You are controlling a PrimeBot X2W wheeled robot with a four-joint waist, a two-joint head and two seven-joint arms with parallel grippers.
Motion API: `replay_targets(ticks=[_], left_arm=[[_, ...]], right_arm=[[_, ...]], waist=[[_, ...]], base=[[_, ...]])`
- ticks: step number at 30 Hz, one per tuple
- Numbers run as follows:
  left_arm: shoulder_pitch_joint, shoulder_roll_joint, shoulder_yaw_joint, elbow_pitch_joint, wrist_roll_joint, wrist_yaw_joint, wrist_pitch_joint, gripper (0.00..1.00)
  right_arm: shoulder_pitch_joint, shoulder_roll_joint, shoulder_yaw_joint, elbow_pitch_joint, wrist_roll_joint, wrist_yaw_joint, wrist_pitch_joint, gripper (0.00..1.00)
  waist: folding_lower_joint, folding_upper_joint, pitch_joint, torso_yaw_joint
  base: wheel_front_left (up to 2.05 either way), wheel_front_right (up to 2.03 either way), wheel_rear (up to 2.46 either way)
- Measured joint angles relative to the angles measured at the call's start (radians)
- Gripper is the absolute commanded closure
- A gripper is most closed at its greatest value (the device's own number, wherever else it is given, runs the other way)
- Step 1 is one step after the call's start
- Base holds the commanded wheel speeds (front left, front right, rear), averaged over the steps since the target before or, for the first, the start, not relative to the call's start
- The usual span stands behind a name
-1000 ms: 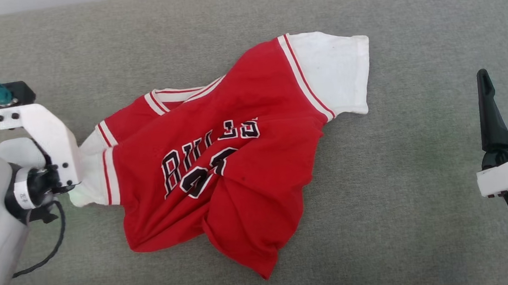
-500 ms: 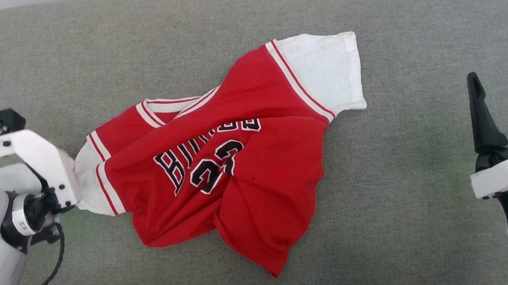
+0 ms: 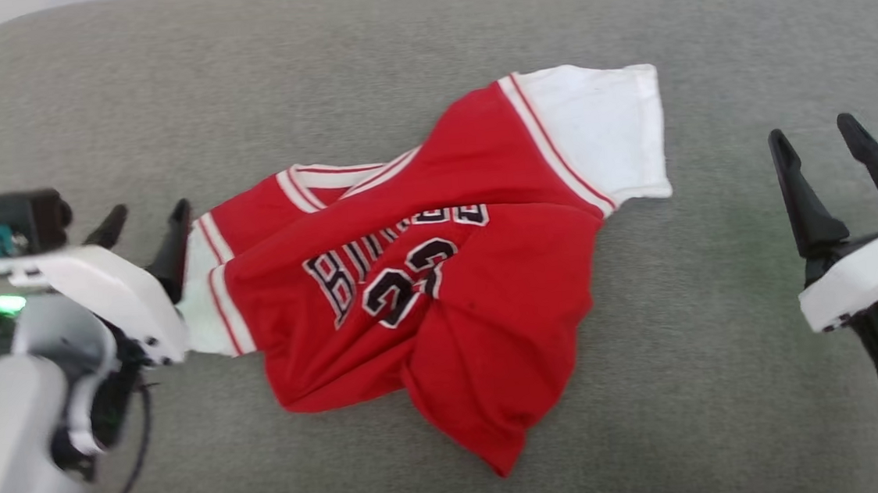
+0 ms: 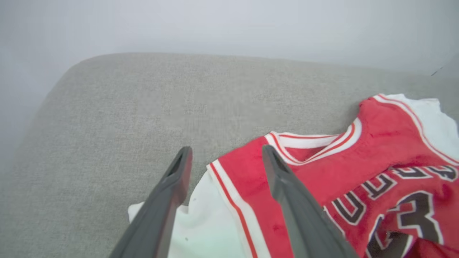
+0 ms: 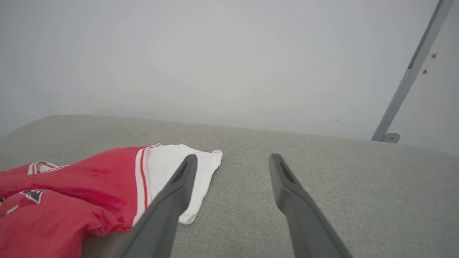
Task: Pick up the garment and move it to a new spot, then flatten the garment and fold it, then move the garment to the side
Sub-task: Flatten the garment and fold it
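I see the jersey (image 3: 449, 277) lying crumpled at the middle of the grey cushion (image 3: 392, 46). My left gripper (image 3: 152, 214) hangs over its white sleeve (image 4: 200, 229), fingers parted, gripping nothing. My right gripper (image 3: 810, 131) is spread and empty, well apart.
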Motion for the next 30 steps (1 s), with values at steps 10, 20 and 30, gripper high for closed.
replay_targets(ticks=[10, 20, 30], left_arm=[[0.131, -0.087, -0.019, -0.132, 0.096, 0.002, -0.303, 0.00], [0.220, -0.199, -0.049, -0.139, 0.161, 0.001, -0.481, 0.00], [0.295, -0.332, 0.022, -0.144, 0.195, -0.041, -0.496, 0.00]], right_arm=[[-0.151, -0.136, 0.110, 0.195, 0.021, 0.000, 0.081, 0.00], [-0.318, -0.256, 0.249, 0.459, 0.114, 0.000, 0.229, 0.00], [-0.454, -0.313, 0.370, 0.633, 0.242, -0.001, 0.486, 0.00]], waist=[[0.0000, 0.0000, -0.001, 0.108], [0.0000, 0.0000, 0.016, 0.227], [0.0000, 0.0001, 0.054, 0.314]], base=[[0.00, 0.00, 0.00], [0.00, 0.00, 0.00], [0.00, 0.00, 0.00]])
